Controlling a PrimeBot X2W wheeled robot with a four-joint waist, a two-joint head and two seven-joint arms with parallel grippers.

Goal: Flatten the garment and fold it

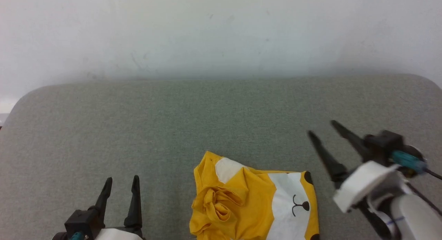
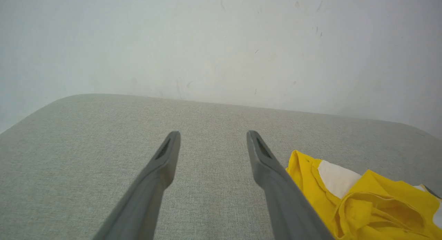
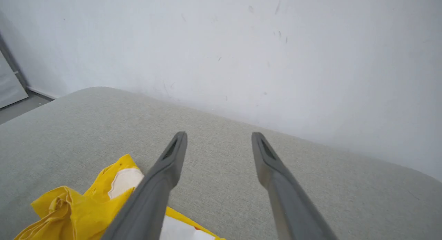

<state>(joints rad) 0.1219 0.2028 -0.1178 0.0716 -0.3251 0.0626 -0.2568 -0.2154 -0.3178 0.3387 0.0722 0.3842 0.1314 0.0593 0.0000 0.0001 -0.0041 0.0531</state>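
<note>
The T-shirt [image 1: 255, 202] lies crumpled at the bottom centre of the head view, running off the lower edge; its left part is bunched into twisted yellow folds, its right part lies flatter and shows a white patch with a small black nose-and-mouth mark; a second white patch sits near its upper left corner, and black ovals mark its upper right corner and lower right edge. It rests on a grey-green cloth surface [image 1: 172, 122] with rounded far corners, which meets a pale wall [image 1: 221, 32] across the top of the frame.

The left gripper [image 1: 122, 179] is at the lower left, fingers pointing up the frame, spread and empty, apart from the shirt's left edge; the right gripper [image 1: 322, 128] is at the middle right, somewhat blurred, fingers slanting to the upper left, spread and empty, its tips above and right of the shirt's upper right corner and clear of it.

In the left wrist view the left gripper [image 2: 213, 133] has its fingers parted over bare cloth, with the T-shirt [image 2: 373, 202] at the lower right; in the right wrist view the right gripper [image 3: 219, 133] is likewise parted and holds nothing, with the T-shirt [image 3: 79, 205] at the lower left, partly behind the left-hand finger; a strip of floor [image 3: 20, 108] shows at the left edge.
</note>
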